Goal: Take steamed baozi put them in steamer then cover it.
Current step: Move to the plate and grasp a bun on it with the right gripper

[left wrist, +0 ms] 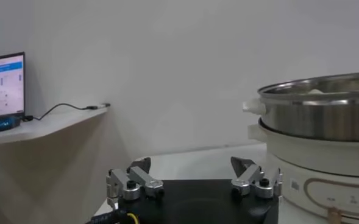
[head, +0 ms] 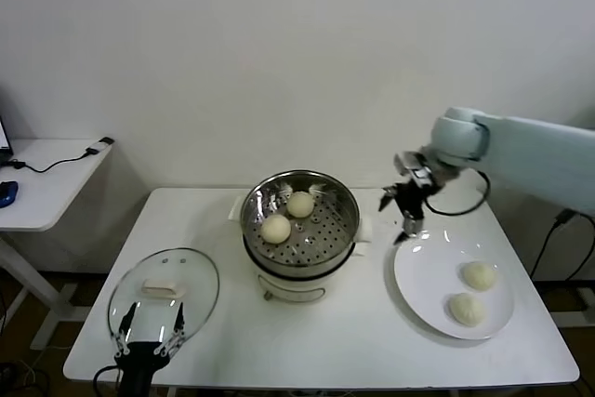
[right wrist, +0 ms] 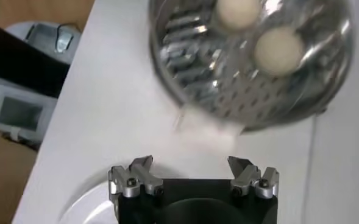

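The left hand (left wrist: 194, 176) sits low with its two fingers spread wide apart and nothing between them. Beyond it the white desk (left wrist: 197, 159) runs to a pale wall. The steel steamer (left wrist: 319, 115) stands close by on its white pot base (left wrist: 316, 167). Farther off, a lit screen (left wrist: 3, 82) rests on a side shelf (left wrist: 45, 125).

Steamer (head: 300, 220) at table (head: 353, 341) centre with two baozi (head: 275, 228) inside, cover (head: 164, 291) left, plate (head: 418, 295) right holding two more

Shiny perforated metal steamer (head: 300, 220), clear glass cover (head: 164, 293), matt buns (head: 275, 228)
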{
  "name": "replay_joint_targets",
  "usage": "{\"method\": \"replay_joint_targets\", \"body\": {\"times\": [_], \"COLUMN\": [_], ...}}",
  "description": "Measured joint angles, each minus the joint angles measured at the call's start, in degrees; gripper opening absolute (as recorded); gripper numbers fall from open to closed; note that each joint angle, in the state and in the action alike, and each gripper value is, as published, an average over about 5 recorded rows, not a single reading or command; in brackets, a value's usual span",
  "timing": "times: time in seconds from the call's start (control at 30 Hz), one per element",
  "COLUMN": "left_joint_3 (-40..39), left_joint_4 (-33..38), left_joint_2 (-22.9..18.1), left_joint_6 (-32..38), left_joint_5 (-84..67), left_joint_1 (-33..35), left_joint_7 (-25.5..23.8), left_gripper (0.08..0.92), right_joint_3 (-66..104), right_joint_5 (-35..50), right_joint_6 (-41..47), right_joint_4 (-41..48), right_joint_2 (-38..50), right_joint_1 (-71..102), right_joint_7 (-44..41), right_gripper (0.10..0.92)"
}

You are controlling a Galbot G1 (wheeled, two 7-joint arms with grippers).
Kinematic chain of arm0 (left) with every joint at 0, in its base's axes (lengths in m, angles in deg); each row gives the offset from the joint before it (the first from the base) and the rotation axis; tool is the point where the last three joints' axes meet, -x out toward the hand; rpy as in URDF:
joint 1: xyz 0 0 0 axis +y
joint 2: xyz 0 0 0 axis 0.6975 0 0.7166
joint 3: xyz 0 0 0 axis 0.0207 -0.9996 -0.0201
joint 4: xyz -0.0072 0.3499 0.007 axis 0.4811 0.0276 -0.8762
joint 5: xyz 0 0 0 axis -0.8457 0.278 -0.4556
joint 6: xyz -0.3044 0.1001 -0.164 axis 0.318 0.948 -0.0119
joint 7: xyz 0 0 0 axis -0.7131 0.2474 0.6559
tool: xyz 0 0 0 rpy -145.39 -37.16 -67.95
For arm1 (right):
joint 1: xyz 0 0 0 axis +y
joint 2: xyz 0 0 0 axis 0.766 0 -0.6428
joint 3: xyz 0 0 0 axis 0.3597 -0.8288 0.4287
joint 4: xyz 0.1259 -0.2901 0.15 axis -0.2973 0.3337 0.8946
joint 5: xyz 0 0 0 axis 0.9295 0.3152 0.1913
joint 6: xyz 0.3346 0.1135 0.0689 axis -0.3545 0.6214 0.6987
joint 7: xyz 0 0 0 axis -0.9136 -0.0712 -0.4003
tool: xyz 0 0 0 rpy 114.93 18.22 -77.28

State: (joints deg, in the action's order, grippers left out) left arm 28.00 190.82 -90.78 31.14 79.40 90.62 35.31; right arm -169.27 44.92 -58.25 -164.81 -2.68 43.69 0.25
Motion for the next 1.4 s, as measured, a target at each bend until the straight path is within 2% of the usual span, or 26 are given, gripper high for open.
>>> {"method": "replay_joint_targets", "body": {"times": [0.2, 0.4, 1.1, 1.4], "left_joint_3": [0.2, 0.1, 0.4, 0.2], "left_joint_4": [0.0, -0.1, -1.0, -1.1], "left_joint_2": [-0.2, -0.5, -0.9, -0.9], "left_joint_6": [0.0, -0.1, -0.6, -0.7], "left_joint_5": [0.2, 0.6, 1.3, 1.7], "left_joint_1": [0.4, 0.3, -0.1, 0.2], "left_joint_7": [0.0, 0.1, 0.1, 0.2], "left_gripper": [0.823, 0.823, 0.823, 0.823], "right_joint_3": [6.6, 13.4, 22.3, 22.4], "right_joint_5": [-7.1, -12.4, -19.6, -20.3], "right_joint_6": [-0.4, -0.8, -2.1, -2.6], "right_joint_4": [-0.8, 0.4, 6.5, 8.2], "right_joint_2": [6.8, 9.9, 10.5, 9.3], "right_joint_1": [10.3, 19.7, 32.0, 32.3], "right_joint_7": [0.1, 0.2, -0.8, -1.5], "right_gripper": [0.823, 0.823, 0.822, 0.731]}}
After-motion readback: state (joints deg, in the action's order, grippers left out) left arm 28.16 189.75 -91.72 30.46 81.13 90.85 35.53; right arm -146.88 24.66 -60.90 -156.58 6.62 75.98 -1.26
